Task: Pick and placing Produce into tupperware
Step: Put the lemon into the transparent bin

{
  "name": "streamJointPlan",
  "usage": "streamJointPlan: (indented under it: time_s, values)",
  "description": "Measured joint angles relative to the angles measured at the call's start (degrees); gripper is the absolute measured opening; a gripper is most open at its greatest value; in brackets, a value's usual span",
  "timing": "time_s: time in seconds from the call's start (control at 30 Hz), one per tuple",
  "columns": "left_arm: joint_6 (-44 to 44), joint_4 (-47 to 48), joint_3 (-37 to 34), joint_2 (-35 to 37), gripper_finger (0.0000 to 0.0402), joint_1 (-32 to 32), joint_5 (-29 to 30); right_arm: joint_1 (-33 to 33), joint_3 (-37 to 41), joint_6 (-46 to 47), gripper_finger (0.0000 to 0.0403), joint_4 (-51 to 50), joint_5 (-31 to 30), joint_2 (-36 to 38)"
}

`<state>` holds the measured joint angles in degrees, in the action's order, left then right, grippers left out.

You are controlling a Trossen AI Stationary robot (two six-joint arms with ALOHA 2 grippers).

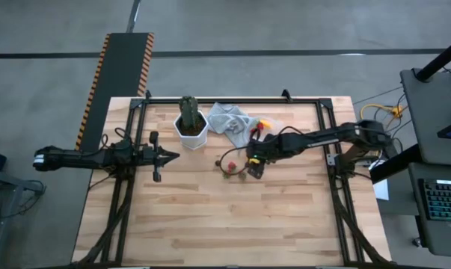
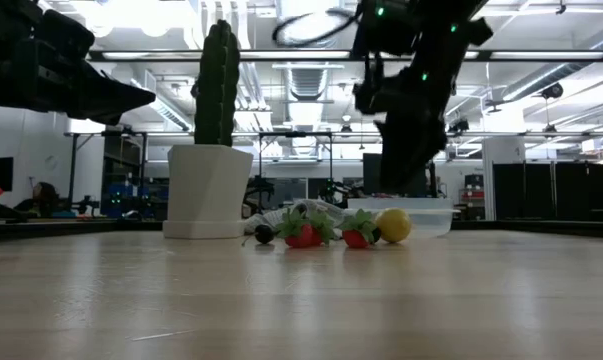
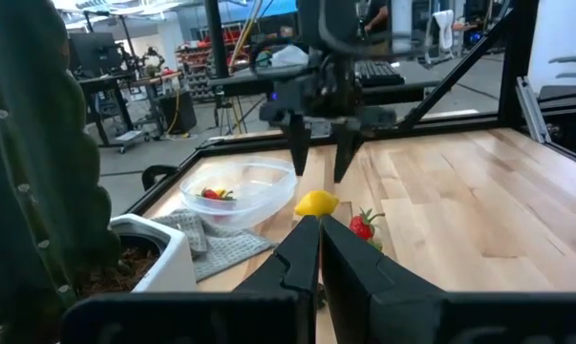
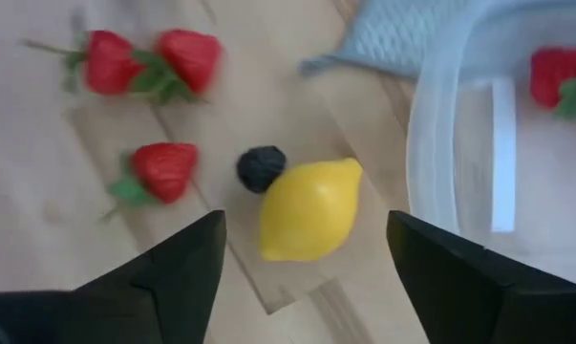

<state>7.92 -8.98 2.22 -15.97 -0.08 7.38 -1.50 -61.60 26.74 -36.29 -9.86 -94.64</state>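
1. High view: the wooden plank counter [image 1: 210,224] carries a tall green cactus [image 1: 188,109] in a white hexagonal pot [image 1: 191,133], with a crumpled light grey cloth [image 1: 229,119] just beside it. The right tool [image 1: 253,161] hangs over the scattered produce [image 1: 229,164] near the counter's middle. The left tool [image 1: 170,155] waits near the pot, its fingers pressed together.
2. Low view: the ribbed cactus and faceted pot stand beside the pieces; red strawberries [image 2: 303,235] with green leaves, a dark berry [image 2: 265,235] and a smooth yellow lemon [image 2: 392,225] lie on the counter. The see-through tupperware [image 2: 426,217] sits just behind the lemon, under the right arm.
3. Left wrist view: cactus and cloth crowd the near side; the round clear tupperware [image 3: 238,189] rests partly on the cloth and holds a strawberry [image 3: 214,195]. The right tool [image 3: 318,172] is spread above the lemon [image 3: 316,203].
4. Right wrist view: the right tool's fingers [image 4: 178,272] stand wide apart, empty, on either side of the lemon [image 4: 309,208], which touches a dark berry [image 4: 261,168]. Three strawberries [image 4: 163,167] lie near; the tupperware wall [image 4: 440,143] is just beside the lemon.
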Motion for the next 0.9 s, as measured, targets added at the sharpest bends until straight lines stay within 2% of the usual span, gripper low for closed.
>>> streamJointPlan:
  time_s: [0.37,0.9]
  values:
    - [0.0,0.0,0.1,0.4,0.0,0.0,-0.1,-1.9,-3.4,9.1,0.0291,-0.8,1.2,-3.7]
    - [-0.1,-1.5,0.1,1.2,0.0,0.0,-1.3,-1.9,-3.3,10.8,0.0288,-1.2,0.4,-5.0]
